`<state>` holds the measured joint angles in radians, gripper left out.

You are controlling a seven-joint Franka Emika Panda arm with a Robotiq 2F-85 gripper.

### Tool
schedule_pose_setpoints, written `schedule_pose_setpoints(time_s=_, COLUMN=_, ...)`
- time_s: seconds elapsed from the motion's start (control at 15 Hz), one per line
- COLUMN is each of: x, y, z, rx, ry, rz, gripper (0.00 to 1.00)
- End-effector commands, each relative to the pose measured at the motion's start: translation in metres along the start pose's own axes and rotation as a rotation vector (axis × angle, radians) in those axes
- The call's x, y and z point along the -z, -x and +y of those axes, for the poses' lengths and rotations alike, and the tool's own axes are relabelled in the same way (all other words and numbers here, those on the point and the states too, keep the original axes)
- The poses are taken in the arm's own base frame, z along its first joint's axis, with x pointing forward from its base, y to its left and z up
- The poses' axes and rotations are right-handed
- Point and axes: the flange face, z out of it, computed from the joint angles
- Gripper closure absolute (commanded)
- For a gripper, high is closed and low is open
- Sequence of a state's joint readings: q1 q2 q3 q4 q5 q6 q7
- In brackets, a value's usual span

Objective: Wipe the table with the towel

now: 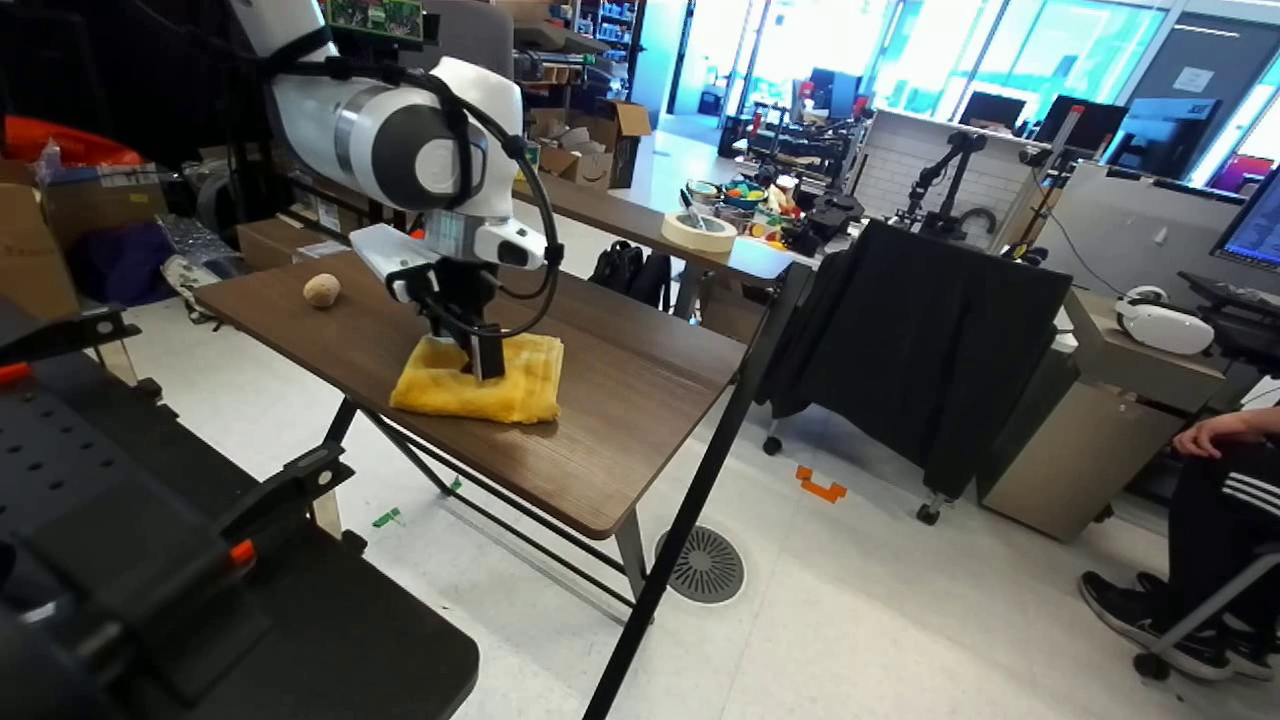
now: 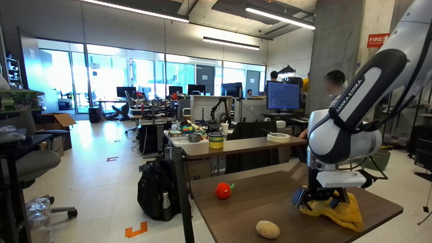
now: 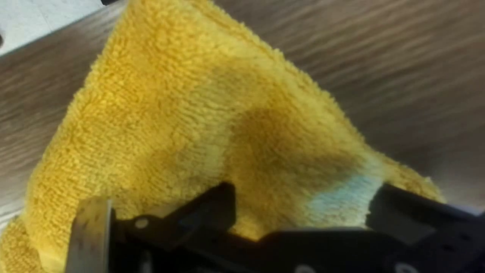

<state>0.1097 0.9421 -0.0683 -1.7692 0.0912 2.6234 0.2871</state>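
Zero pinch in the Robotiq gripper (image 3: pixel 302 199), spread wide directly over the yellow terry towel (image 1: pixel 490 399) and apparently touching. Folded on the wood-grain table (image 1: pixel 640 390), reaching past the jaws toward a long edge, probably best pressed and swept inward.

The arm (image 2: pixel 368 96) was white and thickly rounded, its black casing (image 2: pixel 393 62) lettered "RANKA EMIKA" as far as I could read. A silvery band (image 1: pixel 345 132) showed near a black-rimmed white cap (image 1: pixel 437 165). A black cable (image 1: pixel 546 208), strapped at intervals, looped outside. Under a flat white block (image 2: pixel 341 179), the black gripper (image 2: pixel 317 200) was angular, with pale round screw heads (image 3: pixel 141 223) and bluish pads (image 2: pixel 297 196).
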Motion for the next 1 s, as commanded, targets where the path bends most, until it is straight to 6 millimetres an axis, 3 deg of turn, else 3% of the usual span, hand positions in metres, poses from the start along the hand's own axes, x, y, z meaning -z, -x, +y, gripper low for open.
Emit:
schedule_pose_setpoints(time_s=0.0, x=-0.016, y=0.031, z=-0.003, rx=0.057, ry=0.049, rz=-0.028, gripper=0.00)
schedule_pose_setpoints(time_s=0.13, x=-0.014, y=0.016, z=0.018, rx=0.018, ry=0.094, rz=0.012, gripper=0.00)
schedule_pose_setpoints(time_s=0.47, x=0.004, y=-0.035, z=0.095, rx=-0.148, ry=0.167, rz=0.181, gripper=0.00)
schedule_pose_setpoints(time_s=0.6, x=0.005, y=-0.044, z=0.115, rx=-0.200, ry=0.188, rz=0.206, gripper=0.00)
schedule_pose_setpoints(time_s=0.8, x=0.005, y=-0.040, z=0.109, rx=-0.206, ry=0.176, rz=0.168, gripper=0.00)
schedule_pose_setpoints(time_s=0.93, x=0.004, y=-0.031, z=0.077, rx=-0.151, ry=0.145, rz=0.150, gripper=0.00)
